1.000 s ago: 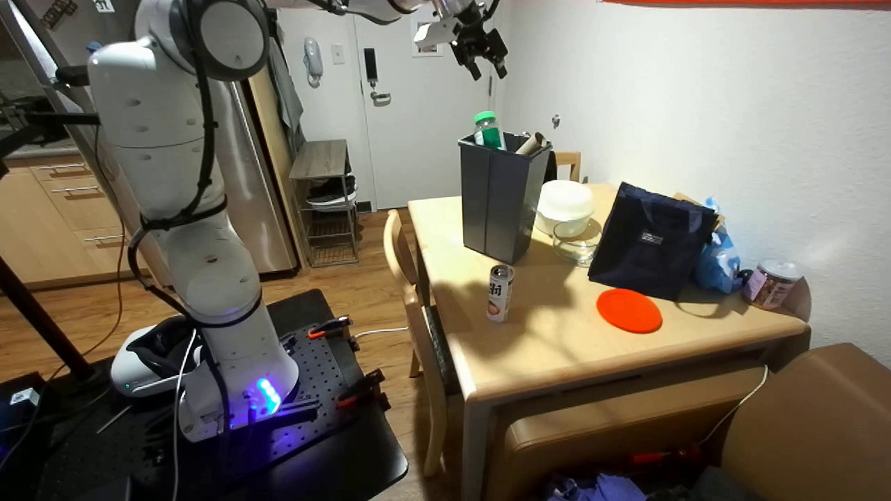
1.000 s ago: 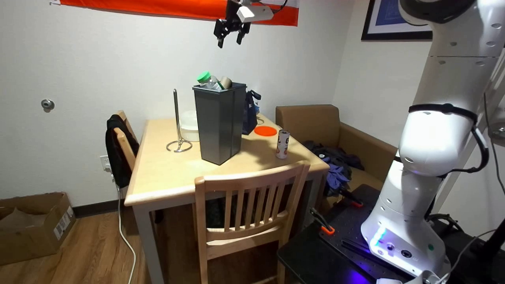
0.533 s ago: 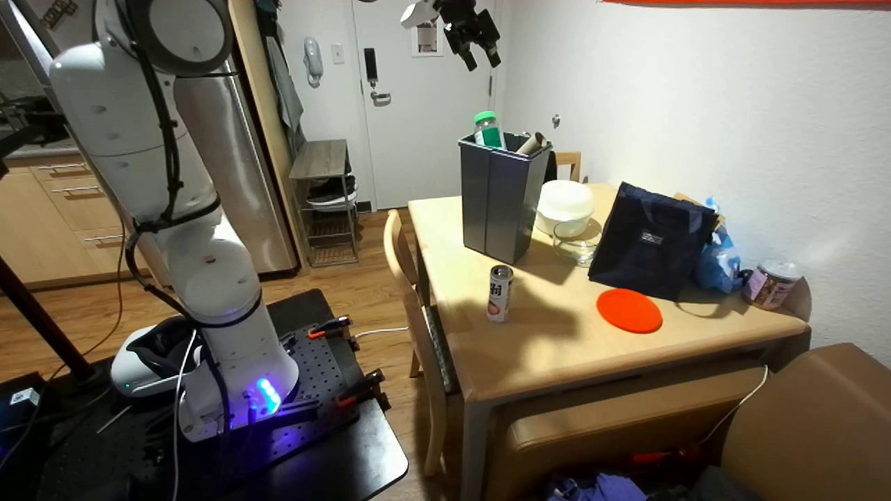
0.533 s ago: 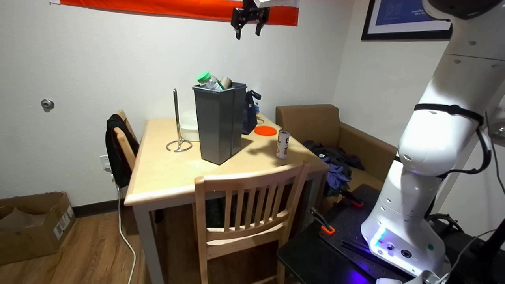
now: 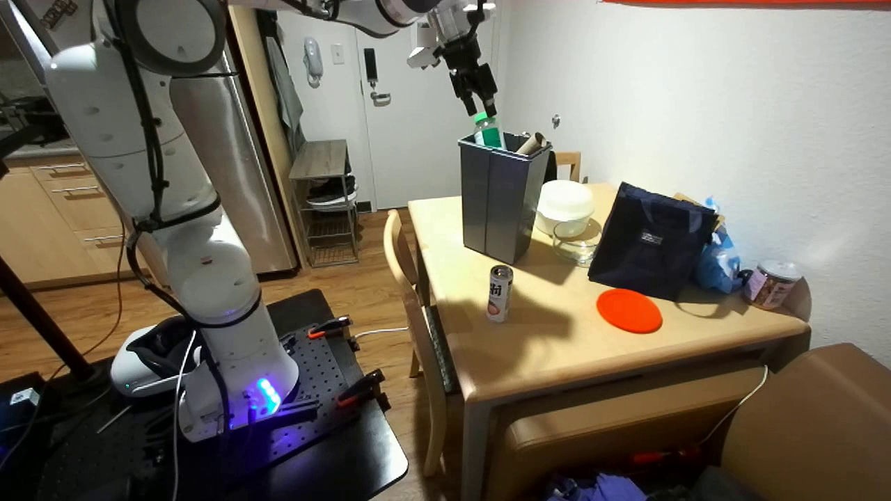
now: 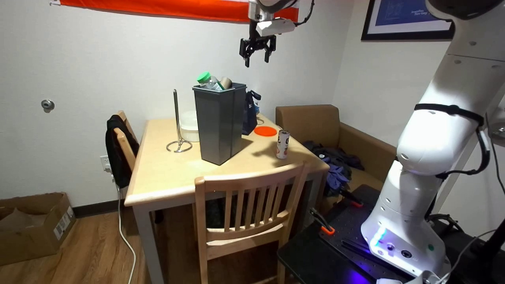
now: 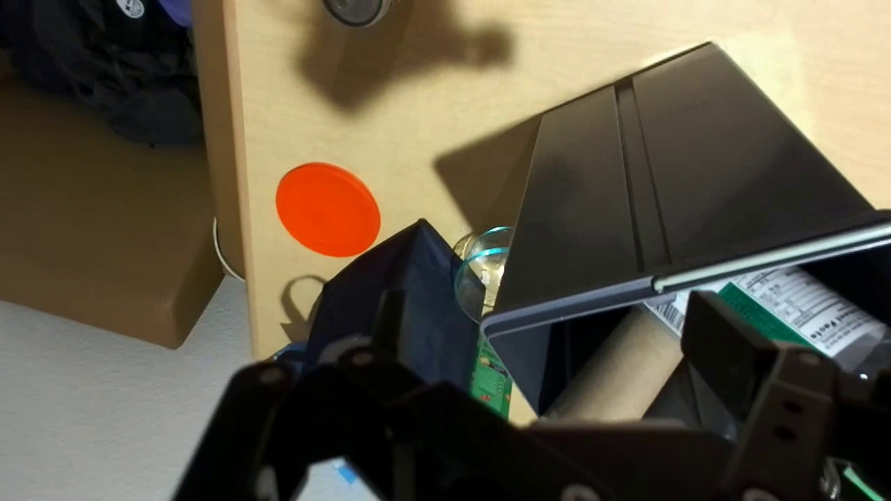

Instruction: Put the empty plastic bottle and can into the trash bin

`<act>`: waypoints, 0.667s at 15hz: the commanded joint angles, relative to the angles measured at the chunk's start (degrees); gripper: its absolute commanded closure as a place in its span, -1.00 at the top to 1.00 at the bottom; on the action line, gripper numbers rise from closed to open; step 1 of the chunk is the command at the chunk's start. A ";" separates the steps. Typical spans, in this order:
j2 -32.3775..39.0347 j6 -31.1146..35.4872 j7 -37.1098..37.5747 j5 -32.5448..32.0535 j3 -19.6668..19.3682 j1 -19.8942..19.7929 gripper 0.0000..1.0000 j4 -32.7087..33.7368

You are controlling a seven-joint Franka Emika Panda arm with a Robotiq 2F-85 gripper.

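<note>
The trash bin (image 5: 498, 202) stands upright on the table in both exterior views. The empty plastic bottle (image 6: 205, 79) leans inside it, its green cap above the rim; its label (image 7: 800, 309) shows inside the bin in the wrist view. The can (image 5: 499, 293) stands upright on the table, apart from the bin; it also shows in an exterior view (image 6: 282, 144), and its top (image 7: 356, 8) is at the upper edge of the wrist view. My gripper (image 6: 257, 61) is open and empty, in the air above bin-rim height, between bin and can as seen there.
A cardboard tube (image 7: 623, 369) sticks up in the bin. A dark blue bag (image 5: 651, 243), a white bowl (image 5: 565, 205), a glass bowl (image 5: 576, 242) and a red disc (image 5: 628, 310) are on the table. A metal stand (image 6: 177, 126) and a chair (image 6: 252, 197) are near the bin.
My gripper has moved away from above the bin toward the can's side and has come lower over the last half second. It stays open. The bottle, can and bin have not moved.
</note>
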 commanded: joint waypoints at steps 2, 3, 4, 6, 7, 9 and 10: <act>-0.47 8.12 1.07 2.89 -0.77 -1.14 1.00 -9.58; -0.25 8.77 1.13 3.11 -1.02 -1.40 1.00 -11.42; -0.08 8.86 1.35 3.20 -1.27 -1.64 1.00 -12.97; -0.10 8.70 1.65 3.81 -1.86 -2.06 1.00 -15.75; -0.25 8.75 1.83 4.18 -2.10 -2.34 1.00 -16.97; -0.64 10.55 2.44 4.66 -2.67 -2.79 1.00 -19.47; -0.97 13.18 1.32 5.92 -2.97 -2.87 1.00 -20.75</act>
